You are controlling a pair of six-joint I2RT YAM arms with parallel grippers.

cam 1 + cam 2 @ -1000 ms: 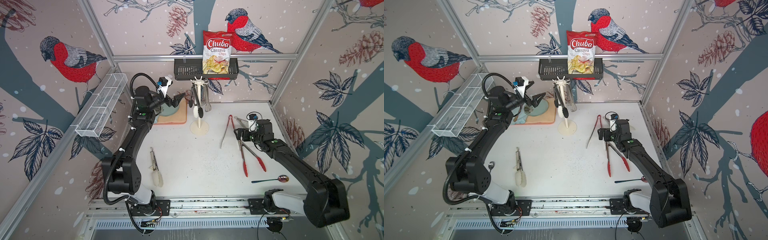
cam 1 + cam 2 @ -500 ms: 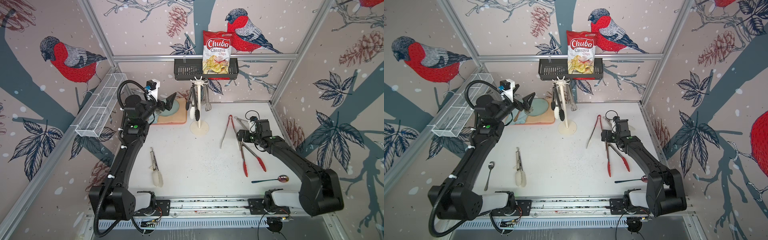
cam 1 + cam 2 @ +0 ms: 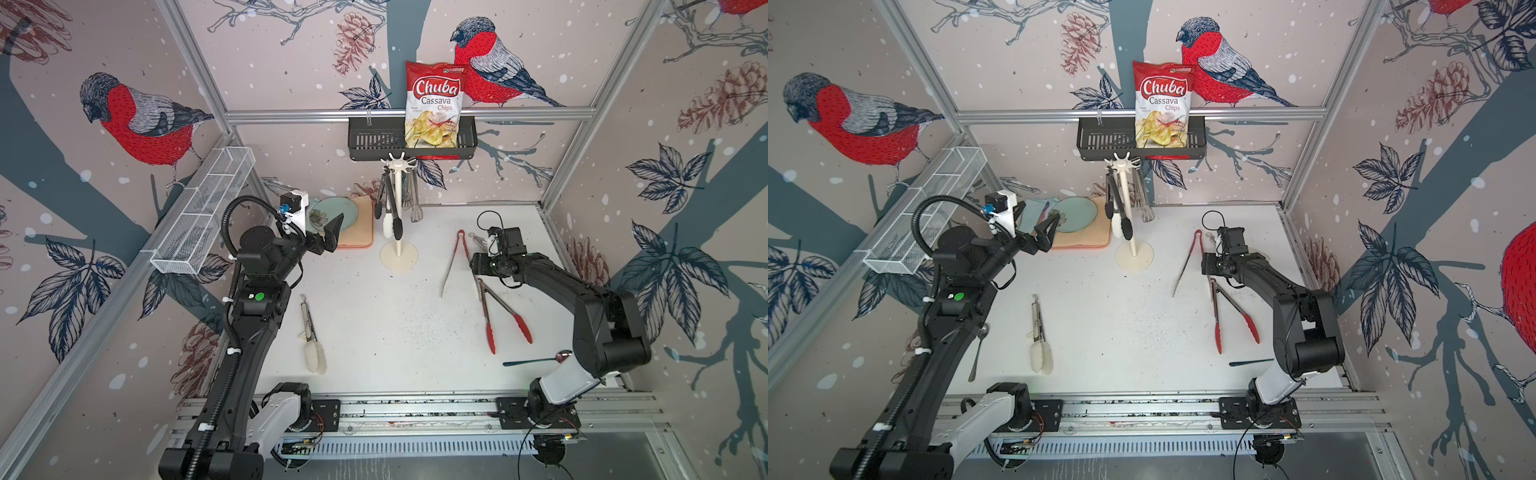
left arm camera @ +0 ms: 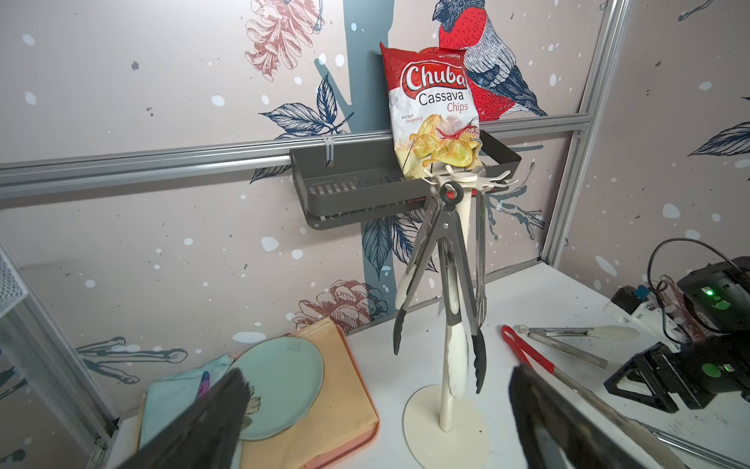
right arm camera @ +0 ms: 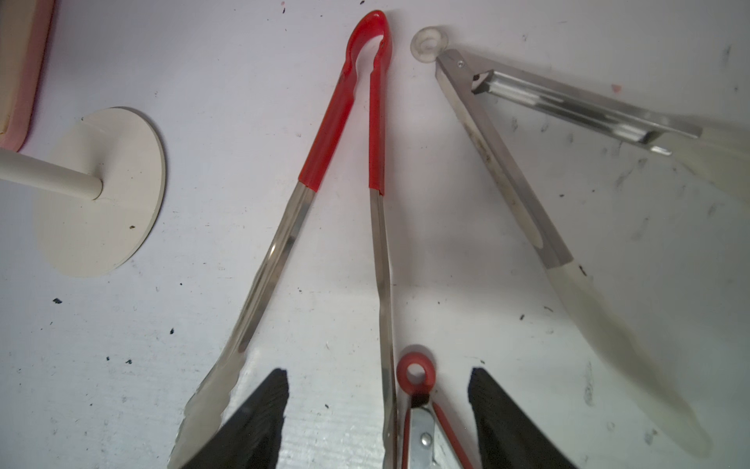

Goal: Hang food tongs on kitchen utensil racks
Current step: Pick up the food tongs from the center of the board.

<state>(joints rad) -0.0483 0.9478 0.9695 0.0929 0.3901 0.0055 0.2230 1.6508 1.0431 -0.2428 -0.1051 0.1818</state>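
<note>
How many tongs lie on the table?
4: white-tipped tongs near left arm; red-handled tongs by the rack; red-tipped tongs at right end effector; second white pair beyond it, partly hidden.

the red-handled tongs (image 5: 375,162) have glossy bare steel arms and a smooth red plastic-looking coat on the grip. the white-tipped tongs (image 5: 517,195) are duller brushed steel, smudged, with matt milky tips. the red-ring tongs (image 5: 422,434) show a shiny riveted steel hinge. the rack (image 5: 93,227) is matt cream, its disc base smooth but for a dark speck or two. the table (image 5: 121,365) is matt white, scuffed and flecked with dark specks. the chips bag (image 4: 436,105) is glossy crinkled film; the basket (image 4: 345,191) matt dark slotted metal; the plate (image 4: 284,377) smooth pale green.
</note>
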